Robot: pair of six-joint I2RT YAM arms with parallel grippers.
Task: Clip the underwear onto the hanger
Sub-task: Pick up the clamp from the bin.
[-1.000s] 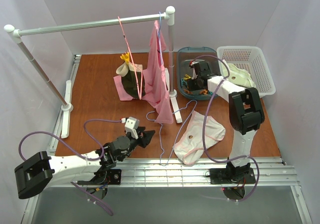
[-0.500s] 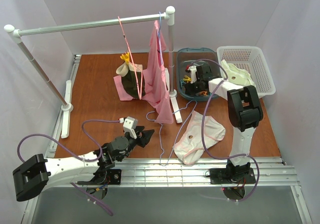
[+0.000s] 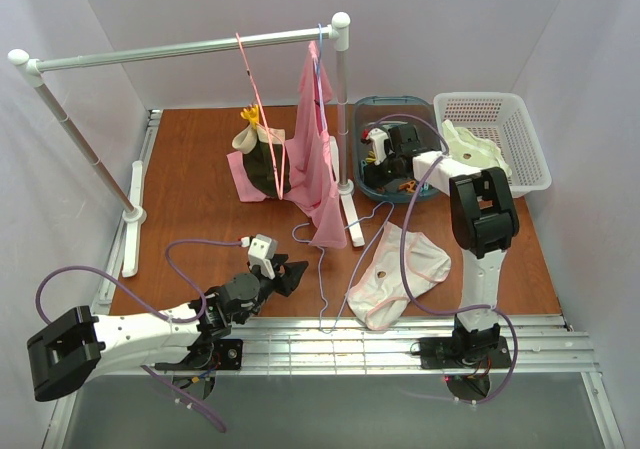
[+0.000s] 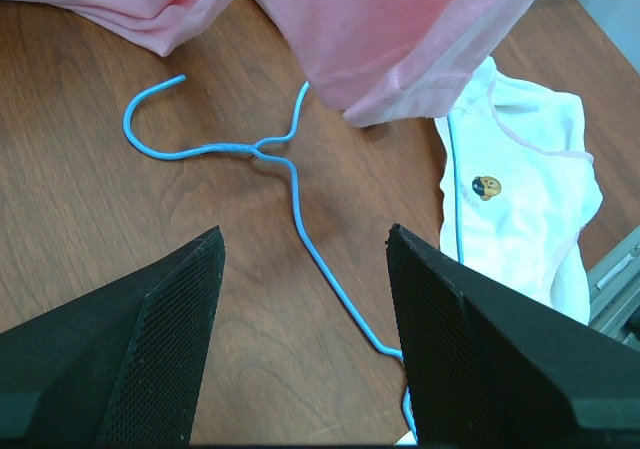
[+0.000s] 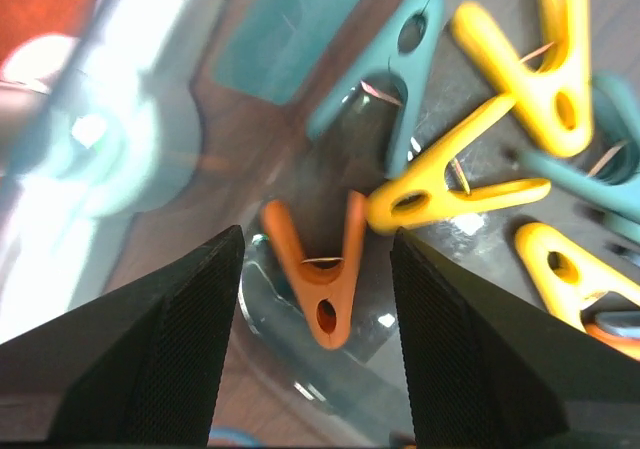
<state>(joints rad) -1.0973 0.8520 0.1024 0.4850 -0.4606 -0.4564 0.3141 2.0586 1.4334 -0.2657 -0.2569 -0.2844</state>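
The underwear [image 3: 402, 267], pale pinkish-white with pink edging, lies flat on the table near the front right; in the left wrist view the underwear [image 4: 520, 199] sits at the right. The light-blue wire hanger [image 3: 321, 269] lies beside it, partly on top of the fabric. My left gripper [image 3: 300, 269] hovers low just left of it, open, with the hanger [image 4: 300, 209] wire running between the fingers and nothing held. My right gripper [image 3: 380, 167] reaches down into the peg bin, open. An orange clothespin [image 5: 325, 279] lies between its fingers [image 5: 190, 309], untouched.
A teal bin [image 3: 395, 100] holds yellow pegs [image 5: 450, 184] and teal pegs [image 5: 385, 74]. A white basket [image 3: 500, 109] at the back right holds a cream garment [image 3: 475, 151]. The rack [image 3: 190, 49] carries a pink garment [image 3: 318, 169] and a pink hanger [image 3: 250, 79] with dark olive underwear [image 3: 265, 164].
My right gripper has shifted left inside the bin and now stands over the orange clothespin. The left arm has barely moved.
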